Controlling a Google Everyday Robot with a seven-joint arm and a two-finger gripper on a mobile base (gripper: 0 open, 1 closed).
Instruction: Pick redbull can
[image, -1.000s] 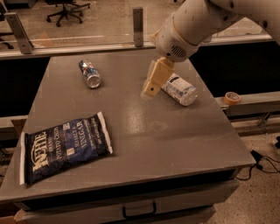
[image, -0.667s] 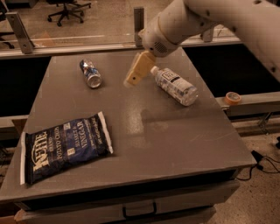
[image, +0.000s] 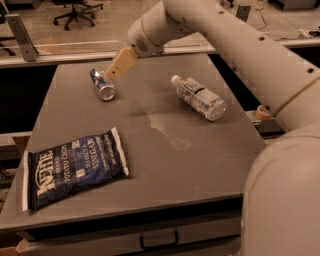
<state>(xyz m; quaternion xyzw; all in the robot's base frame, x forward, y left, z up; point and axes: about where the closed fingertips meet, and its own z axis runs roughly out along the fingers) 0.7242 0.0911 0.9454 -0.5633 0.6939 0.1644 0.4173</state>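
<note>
The redbull can (image: 102, 83) lies on its side on the grey table (image: 165, 135), at the far left, with its silver top facing the front. My gripper (image: 114, 71) hangs just above and to the right of the can, its tan fingers (image: 121, 62) pointing down-left toward it. The white arm reaches in from the right across the back of the table.
A clear plastic water bottle (image: 198, 97) with a white cap lies on its side at the right of the table. A blue chip bag (image: 72, 168) lies flat at the front left. A glass rail runs behind the table; office chairs stand beyond it.
My gripper has swung left, from beside the water bottle to just above the redbull can. The can, bottle and bag have stayed in place.
</note>
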